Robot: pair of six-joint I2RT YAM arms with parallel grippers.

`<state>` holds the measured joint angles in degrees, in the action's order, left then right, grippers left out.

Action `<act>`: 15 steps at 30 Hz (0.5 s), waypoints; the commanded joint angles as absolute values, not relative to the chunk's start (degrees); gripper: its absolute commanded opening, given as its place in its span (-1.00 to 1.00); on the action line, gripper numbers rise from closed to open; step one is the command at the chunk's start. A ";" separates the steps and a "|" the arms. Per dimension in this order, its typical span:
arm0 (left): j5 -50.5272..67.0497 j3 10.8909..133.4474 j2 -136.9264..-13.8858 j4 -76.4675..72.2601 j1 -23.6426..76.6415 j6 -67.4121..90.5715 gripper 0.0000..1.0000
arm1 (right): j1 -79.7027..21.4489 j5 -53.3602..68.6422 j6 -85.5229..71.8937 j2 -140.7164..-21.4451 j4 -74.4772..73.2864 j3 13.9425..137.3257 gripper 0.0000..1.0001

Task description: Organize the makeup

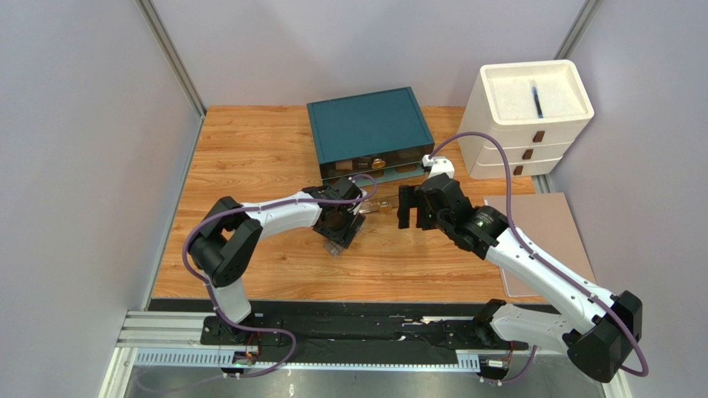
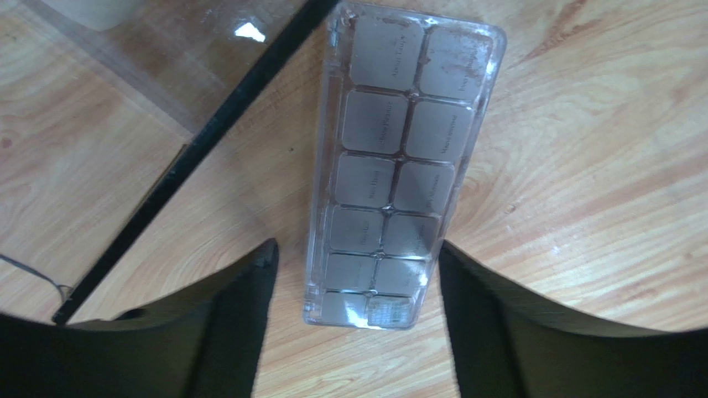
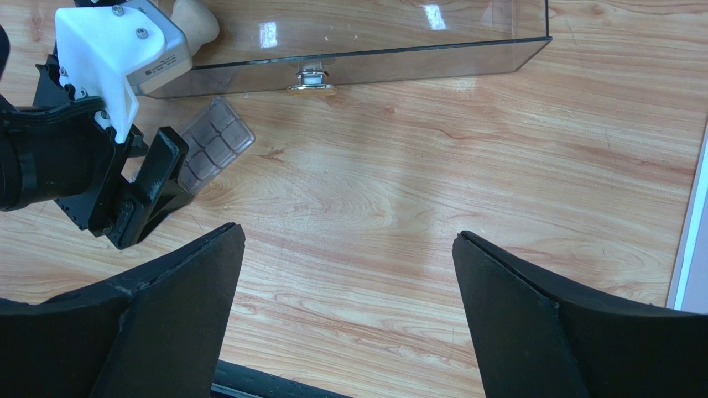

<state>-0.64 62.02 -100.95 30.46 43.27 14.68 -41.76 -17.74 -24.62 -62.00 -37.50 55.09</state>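
The gridded grey-brown palette (image 2: pixel 399 157) lies flat on the wooden table in its clear case. My left gripper (image 2: pixel 357 274) is open, one finger on each side of the palette's near end with a gap on both sides. In the right wrist view the palette (image 3: pixel 212 145) pokes out beyond the left gripper (image 3: pixel 154 186), just in front of the clear drawer (image 3: pixel 374 50). A beige sponge (image 3: pixel 195 21) sits inside that drawer. My right gripper (image 3: pixel 349 240) hangs open over bare wood to the right of the left one. No tubes show.
The teal drawer box (image 1: pixel 370 128) stands at the back centre with its clear drawer pulled out toward the arms, brass knob (image 3: pixel 309 79) facing me. A white drawer unit (image 1: pixel 532 116) stands at the back right. Both grippers (image 1: pixel 370 206) (image 1: pixel 405 207) are close together.
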 commanded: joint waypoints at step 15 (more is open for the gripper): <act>-1.76 61.17 -103.81 37.53 50.45 19.25 -0.82 | -41.13 -20.04 -26.89 -59.15 -35.51 52.82 1.00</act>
<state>-6.00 64.53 -103.09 32.62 48.40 16.47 -41.41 -18.79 -25.56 -61.06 -37.30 53.43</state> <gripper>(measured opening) 0.514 0.998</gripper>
